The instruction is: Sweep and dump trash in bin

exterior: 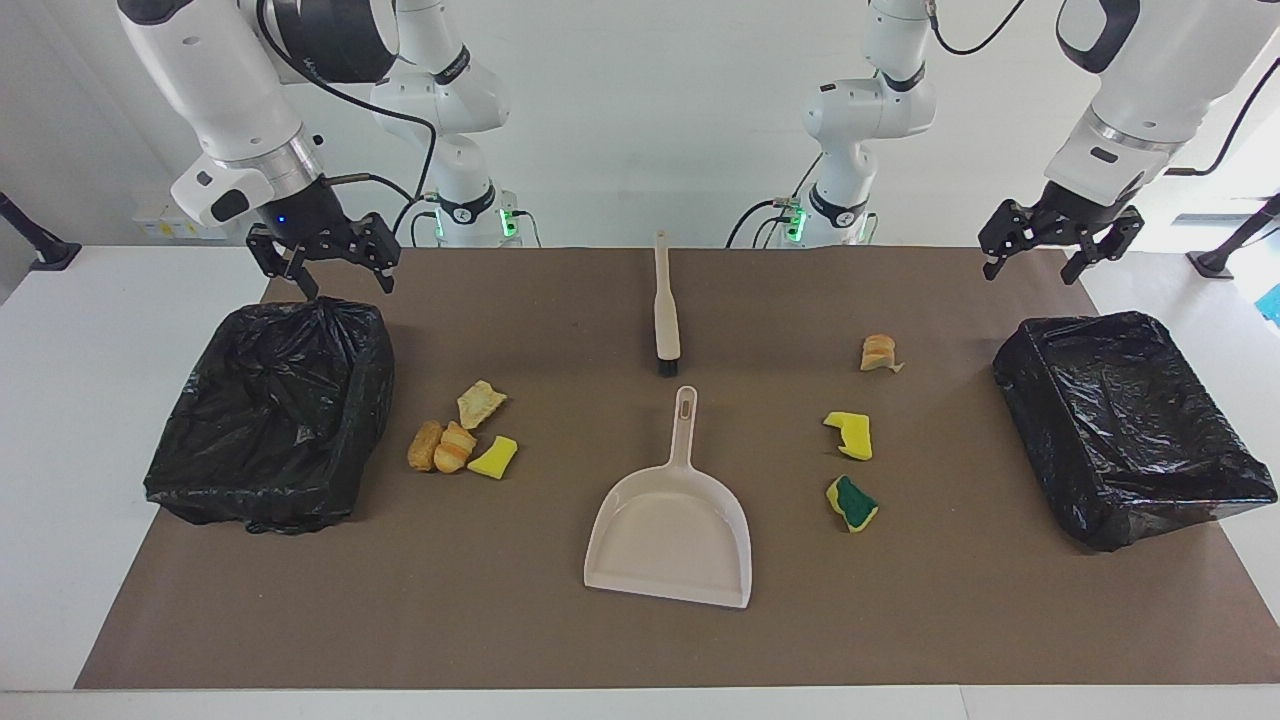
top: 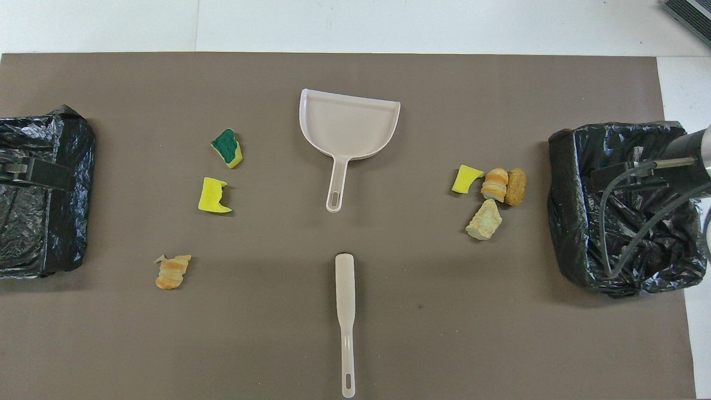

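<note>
Trash lies in two groups on the brown mat [exterior: 560,640]. Beside the bin [exterior: 200,470] at the right arm's end are three bread-like pieces [exterior: 455,447] [top: 494,184] and a yellow sponge chunk [exterior: 494,457] [top: 465,178]. Toward the left arm's end lie a bread piece [exterior: 880,353] [top: 173,271], a yellow sponge chunk [exterior: 850,435] [top: 213,195] and a green-faced sponge [exterior: 852,503] [top: 228,148]. My right gripper [exterior: 343,283] hangs open high over the middle of its bin. My left gripper [exterior: 1032,272] hangs open high above the second bin [exterior: 1130,430]. Neither holds anything.
A beige dustpan [exterior: 670,530] [top: 347,125] lies mid-mat, its handle pointing toward the robots. A beige brush [exterior: 665,315] [top: 345,311] lies in line with it, nearer to the robots, bristles toward the pan. Both bins are lined with black bags.
</note>
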{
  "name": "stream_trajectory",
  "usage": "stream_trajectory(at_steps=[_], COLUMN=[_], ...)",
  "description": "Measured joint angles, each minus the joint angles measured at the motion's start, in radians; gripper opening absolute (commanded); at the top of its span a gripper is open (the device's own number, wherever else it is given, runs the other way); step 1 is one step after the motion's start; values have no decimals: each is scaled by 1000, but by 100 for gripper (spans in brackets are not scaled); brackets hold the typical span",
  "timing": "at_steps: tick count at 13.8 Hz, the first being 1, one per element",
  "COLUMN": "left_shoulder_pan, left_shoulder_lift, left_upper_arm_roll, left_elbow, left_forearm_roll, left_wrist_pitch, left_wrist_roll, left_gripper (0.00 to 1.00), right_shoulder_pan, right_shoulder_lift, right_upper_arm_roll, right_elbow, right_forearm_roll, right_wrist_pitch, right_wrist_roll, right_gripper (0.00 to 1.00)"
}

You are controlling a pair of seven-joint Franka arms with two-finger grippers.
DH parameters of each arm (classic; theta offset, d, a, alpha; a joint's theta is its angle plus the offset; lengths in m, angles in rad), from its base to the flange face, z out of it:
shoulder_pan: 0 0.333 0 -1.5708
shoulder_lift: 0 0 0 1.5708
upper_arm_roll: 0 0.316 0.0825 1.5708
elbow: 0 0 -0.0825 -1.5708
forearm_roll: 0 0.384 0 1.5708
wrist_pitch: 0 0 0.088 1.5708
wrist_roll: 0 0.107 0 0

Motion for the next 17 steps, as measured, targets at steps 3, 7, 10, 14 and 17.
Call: stream_trajectory(at_steps=[3, 7, 10, 14, 17], left_shoulder_pan=[0, 1, 1, -11, -50], left_shoulder_lift=[0, 0, 0, -12, -45], left_upper_arm_roll=[-2, -2, -2, -12, -20], left_elbow=[0, 0, -1, -28, -133], left_forearm_roll=[0, 0, -2, -39, -61], left_wrist_pitch=[-1, -3, -4, 12, 119], left_wrist_roll=[0, -1, 0, -1, -7], left_gripper=[100, 100, 100, 100, 100], right_shoulder_pan=[-3, -5, -4, -4, -4], right_shoulder_lift=[-2, -3, -3, -3, -3], right_upper_arm_roll=[-10, -10, -3, -3, -3], right_elbow=[1, 2, 3, 3, 3], right_forearm_roll=[-42, -42, -42, -42, -42], right_wrist_pitch=[-72, -75, -75, -75, -75], right_wrist_roll=[0, 0, 0, 0, 0], right_gripper=[100, 100, 100, 100, 100])
